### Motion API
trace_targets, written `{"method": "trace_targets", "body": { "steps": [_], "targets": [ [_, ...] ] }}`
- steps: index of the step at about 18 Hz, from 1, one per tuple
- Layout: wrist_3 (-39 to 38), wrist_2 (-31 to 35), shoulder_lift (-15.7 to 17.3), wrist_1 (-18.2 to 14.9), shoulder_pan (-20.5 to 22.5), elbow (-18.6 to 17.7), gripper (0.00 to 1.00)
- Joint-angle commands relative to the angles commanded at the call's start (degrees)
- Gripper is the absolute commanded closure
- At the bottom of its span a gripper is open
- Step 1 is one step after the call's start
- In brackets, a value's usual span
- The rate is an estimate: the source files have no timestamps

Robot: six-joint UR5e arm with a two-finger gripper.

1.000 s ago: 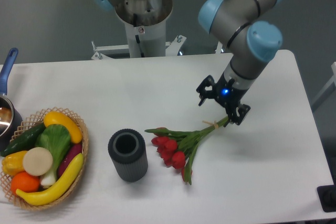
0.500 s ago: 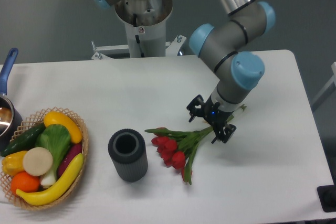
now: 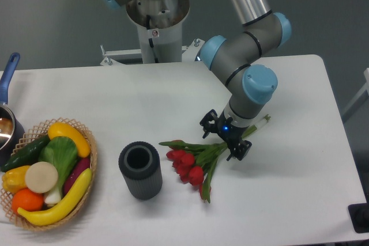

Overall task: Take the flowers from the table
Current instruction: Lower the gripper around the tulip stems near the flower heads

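The flowers (image 3: pixel 193 159), red tulips with green stems and leaves, lie on the white table (image 3: pixel 300 188) right of centre. The stem ends stick out to the upper right. My gripper (image 3: pixel 223 139) is low over the stems, its two black fingers open and straddling them near the pale band. The fingers stand on either side of the stems and do not visibly squeeze them. The band itself is hidden under the gripper.
A dark ribbed cylinder cup (image 3: pixel 140 170) stands just left of the flowers. A wicker basket (image 3: pixel 92 154) of fruit and vegetables sits at the front left. A pot with a blue handle (image 3: pixel 8 73) is at the left edge. The robot base (image 3: pixel 155 15) stands behind the table.
My gripper has moved left and down along the stems, from the stem ends toward the middle of the bunch. The flowers have not moved.
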Motion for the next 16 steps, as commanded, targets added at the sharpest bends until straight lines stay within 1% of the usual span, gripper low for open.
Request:
{"method": "trace_targets", "body": {
  "steps": [2, 4, 7, 8, 10, 11, 13, 16],
  "targets": [
    [-0.61, 1.84, -0.44, 0.26, -0.78, 0.0, 0.0],
    [-1.93, 2.11, -0.61, 0.18, -1.23, 0.79, 0.0],
    [-2.2, 2.64, -1.14, 0.35, -1.32, 0.79, 0.0],
    [-2.2, 2.64, -1.14, 0.44, -1.32, 0.53, 0.01],
    [-2.2, 2.73, -1.14, 0.7, -1.32, 0.27, 0.07],
    [-2.2, 2.64, -1.14, 0.79, -1.32, 0.18, 0.08],
    [-2.2, 2.73, -1.06, 0.79, -1.32, 0.26, 0.19],
    [-2.29, 2.64, -0.79, 0.7, -1.32, 0.35, 0.42]
  ]
}}
